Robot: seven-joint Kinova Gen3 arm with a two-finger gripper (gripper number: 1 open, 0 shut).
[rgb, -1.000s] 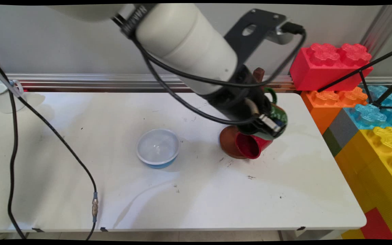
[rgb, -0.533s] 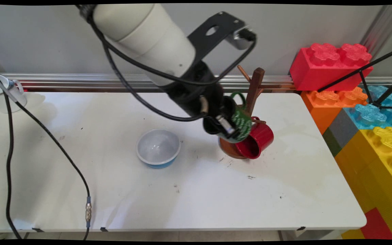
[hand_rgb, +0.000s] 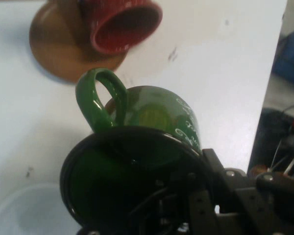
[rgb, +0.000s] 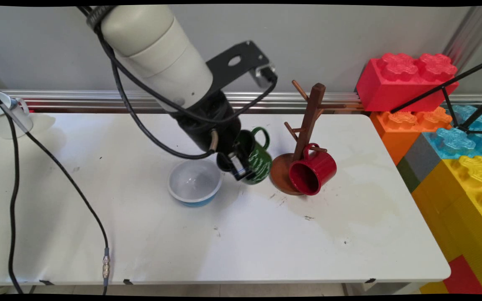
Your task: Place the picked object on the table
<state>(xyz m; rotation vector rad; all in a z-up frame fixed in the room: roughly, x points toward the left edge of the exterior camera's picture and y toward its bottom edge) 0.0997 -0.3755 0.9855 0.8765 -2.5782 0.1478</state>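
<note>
Main view shows the pincer [rgb: 239, 167] clamped on the rim of a dark green mug [rgb: 255, 156] with white markings, above the tabletop [rgb: 266, 234], between bowl [rgb: 194, 182] at 9 o'clock and mug tree [rgb: 303, 138] at 3 o'clock.

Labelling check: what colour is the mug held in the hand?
Green mug with white lettering, gripped at its rim by the hand; shows best in the main view.

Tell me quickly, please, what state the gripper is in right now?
Gripper: shut on the rim of the green mug, holding it clear of the table, between the bowl and the mug tree.
</note>
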